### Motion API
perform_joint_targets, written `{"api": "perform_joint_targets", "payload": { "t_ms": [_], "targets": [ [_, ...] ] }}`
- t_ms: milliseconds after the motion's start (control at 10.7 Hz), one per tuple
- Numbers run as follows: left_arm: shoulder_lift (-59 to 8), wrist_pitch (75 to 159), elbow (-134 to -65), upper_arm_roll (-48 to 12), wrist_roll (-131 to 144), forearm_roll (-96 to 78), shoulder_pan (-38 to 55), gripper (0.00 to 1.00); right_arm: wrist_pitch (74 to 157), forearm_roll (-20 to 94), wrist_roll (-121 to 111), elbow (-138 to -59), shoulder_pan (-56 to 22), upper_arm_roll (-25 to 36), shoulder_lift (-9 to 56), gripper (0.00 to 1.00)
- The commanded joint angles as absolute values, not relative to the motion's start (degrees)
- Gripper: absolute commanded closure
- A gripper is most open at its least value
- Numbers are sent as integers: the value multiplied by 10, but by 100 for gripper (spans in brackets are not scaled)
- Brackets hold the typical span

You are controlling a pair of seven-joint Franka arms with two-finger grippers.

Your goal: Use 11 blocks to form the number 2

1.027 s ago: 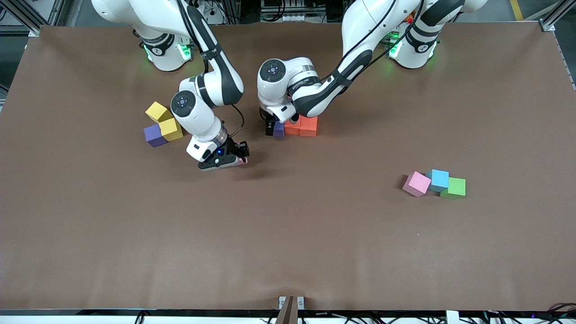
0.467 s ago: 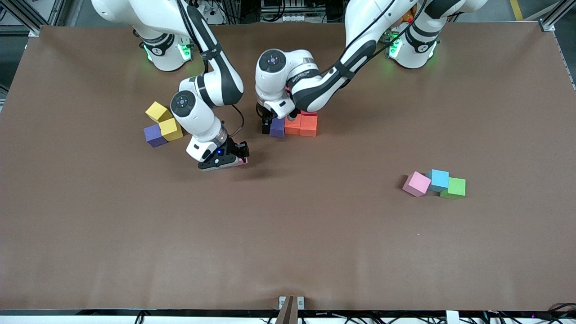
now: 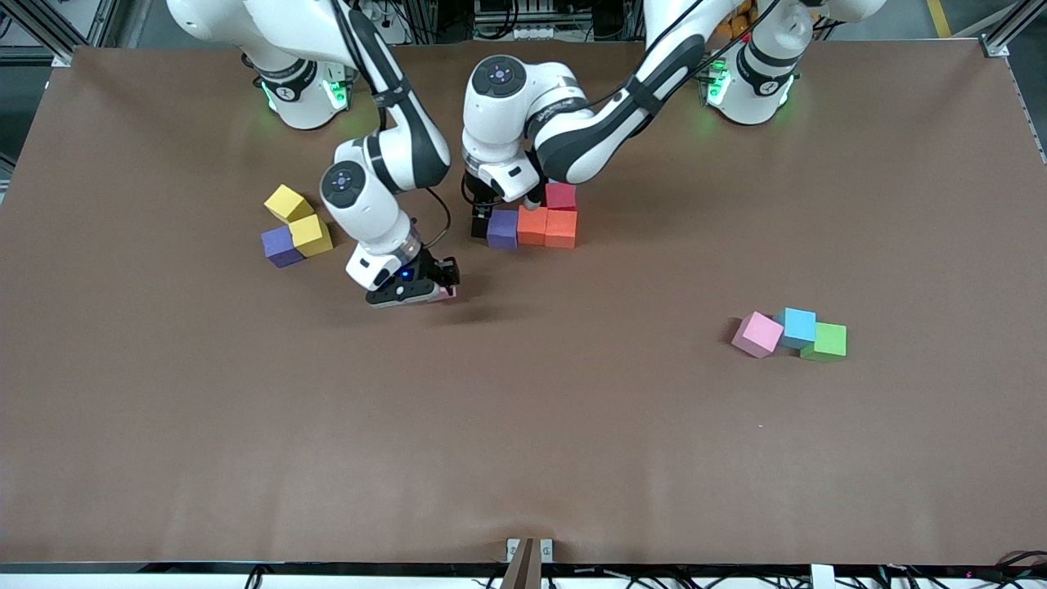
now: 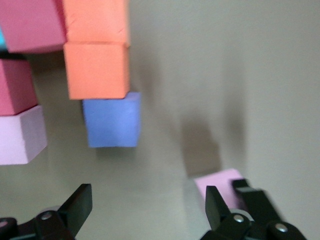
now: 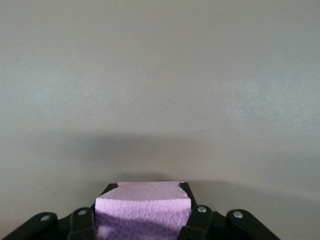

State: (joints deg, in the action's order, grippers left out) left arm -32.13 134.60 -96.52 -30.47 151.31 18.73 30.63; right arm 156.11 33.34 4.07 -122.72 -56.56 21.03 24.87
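— What is held in the right gripper (image 3: 433,293)?
— A pink block (image 5: 144,200) is squeezed tight between its jaws. It is held low over the bare brown table (image 3: 523,425).

— And the left gripper (image 4: 147,197)?
— Its jaws are spread wide and nothing is held. It is kept over the table, just beside the purple block (image 3: 502,228), toward the right arm's end of it.

— What is the purple block joined to?
— A row is made with two orange blocks (image 3: 546,227), all touching. A red block (image 3: 560,196) is set against the end orange one, farther from the front camera. In the left wrist view, another red block (image 4: 15,92) and a pale pink block (image 4: 20,135) are seen next to them. This started number 2 is found near the middle of the table.

— What else is seen?
— Two yellow blocks (image 3: 299,218) and a second purple block (image 3: 280,245) are bunched toward the right arm's end. A loose pink block (image 3: 757,334), a light blue block (image 3: 797,326) and a green cube (image 3: 826,342) are bunched toward the left arm's end, nearer the front camera.
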Motion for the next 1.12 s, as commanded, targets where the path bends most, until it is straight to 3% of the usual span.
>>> {"api": "perform_joint_targets", "payload": {
  "t_ms": [0, 373, 560, 840, 1027],
  "targets": [
    [-289, 1311, -973, -362, 1426, 182, 218, 0, 1585, 345, 75, -1220, -593, 214, 271, 96],
    [-291, 1224, -939, -522, 1196, 167, -18, 0, 1607, 345, 154, -1207, -639, 216, 294, 96],
    [-296, 1170, -908, -529, 1059, 147, -82, 0, 1605, 342, 212, -1187, -668, 219, 313, 97],
    [-298, 1116, -914, -526, 935, 136, -175, 0, 1590, 337, 257, -1169, -708, 239, 333, 98],
    [-306, 1075, -923, -526, 921, 142, -224, 0, 1525, 335, 259, -1144, -711, 251, 334, 98]
  ]
}}
